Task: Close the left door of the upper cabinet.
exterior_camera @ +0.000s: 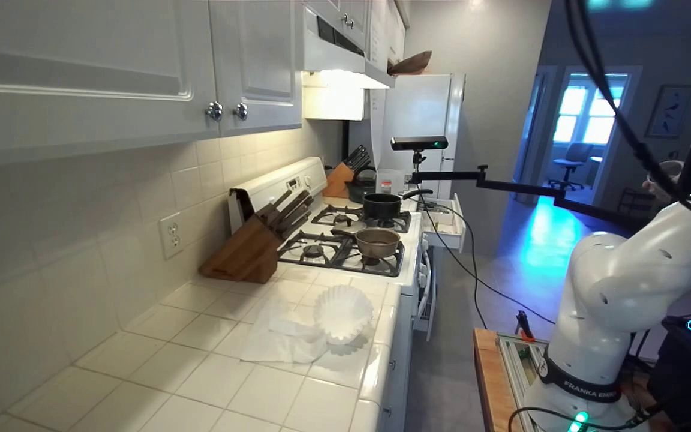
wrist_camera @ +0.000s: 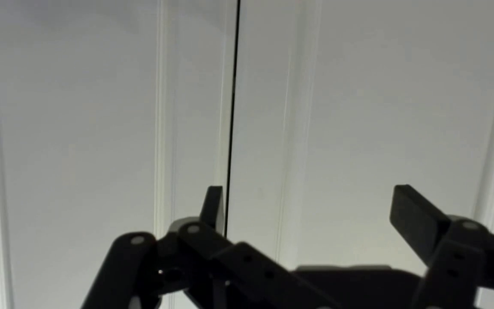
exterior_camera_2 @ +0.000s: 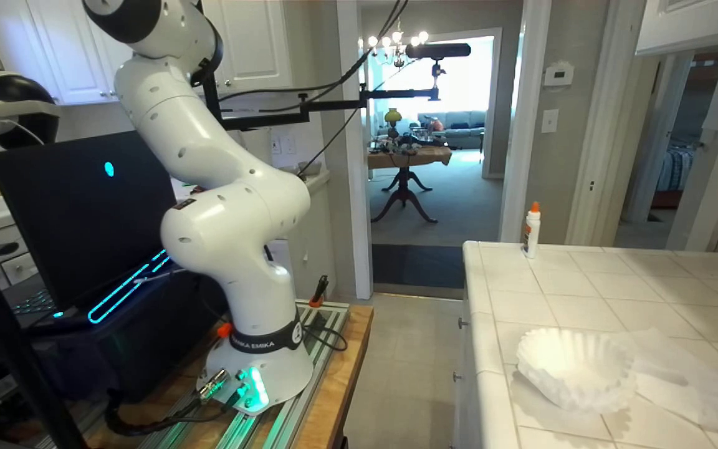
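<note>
1. Counter (exterior_camera: 159, 354), white-tiled: is showing in both exterior views, running up to the stove (exterior_camera: 309, 180).
2. Upper cabinet (exterior_camera: 141, 78), white, raised-panel fronts: is hanging above the counter in an exterior view.
3. Robot arm (exterior_camera_2: 234, 206), white: is rising from a wooden stand (exterior_camera_2: 349, 349) across from the counter, its upper end lying outside both exterior views.
4. Left door (exterior_camera: 87, 66): is forming the nearer half of the upper cabinet, its right edge sitting just beside the twin door (exterior_camera: 269, 60); a thin seam is dividing them.
5. Knife block (exterior_camera: 243, 249), wooden: is resting on the counter near the stove.
6. Gripper (wrist_camera: 309, 204), black: is facing panelled doors (wrist_camera: 79, 128) in the wrist view, fingers (wrist_camera: 418, 221) standing wide apart; a dark upright gap is separating the doors. Contact, and which cabinet these belong to, cannot be told.
7. Pan (exterior_camera: 378, 243), brown: is sitting on the stove.
8. Liner (exterior_camera: 344, 315), white, fluted: is lying on the counter beside a sheer sheet (exterior_camera: 288, 347).
9. Knob (exterior_camera: 215, 111), chrome: is projecting near the left door's right edge.
</note>
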You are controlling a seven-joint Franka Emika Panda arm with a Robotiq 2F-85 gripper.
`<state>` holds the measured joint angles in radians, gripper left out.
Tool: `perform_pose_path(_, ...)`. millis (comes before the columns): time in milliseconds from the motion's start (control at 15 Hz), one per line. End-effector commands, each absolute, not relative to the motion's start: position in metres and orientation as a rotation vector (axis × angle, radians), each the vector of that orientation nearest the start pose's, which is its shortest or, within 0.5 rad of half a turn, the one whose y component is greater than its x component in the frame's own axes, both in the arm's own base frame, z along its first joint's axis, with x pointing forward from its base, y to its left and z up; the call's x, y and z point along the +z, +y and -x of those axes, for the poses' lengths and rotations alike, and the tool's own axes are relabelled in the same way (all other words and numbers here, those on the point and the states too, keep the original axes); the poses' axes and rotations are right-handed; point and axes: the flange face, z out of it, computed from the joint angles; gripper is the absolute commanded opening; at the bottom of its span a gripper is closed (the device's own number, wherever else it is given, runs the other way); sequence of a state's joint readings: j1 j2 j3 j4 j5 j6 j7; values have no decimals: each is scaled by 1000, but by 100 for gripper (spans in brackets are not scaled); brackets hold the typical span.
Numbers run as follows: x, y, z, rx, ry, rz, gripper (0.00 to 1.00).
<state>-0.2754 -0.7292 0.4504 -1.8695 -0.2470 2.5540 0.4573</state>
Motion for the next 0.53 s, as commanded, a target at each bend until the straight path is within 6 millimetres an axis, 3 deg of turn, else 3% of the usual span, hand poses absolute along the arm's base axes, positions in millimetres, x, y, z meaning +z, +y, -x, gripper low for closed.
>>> perform_pose_path(0,857,188,-237,-1907,159,2584,100)
perform_pose_path(200,823,161,-203,-1682,326,2711,100)
perform_pose_path(267,850,183,-222,-1781,220,2691,100)
perform_pose_path(467,832,162,-205,-1710,281,2723,100)
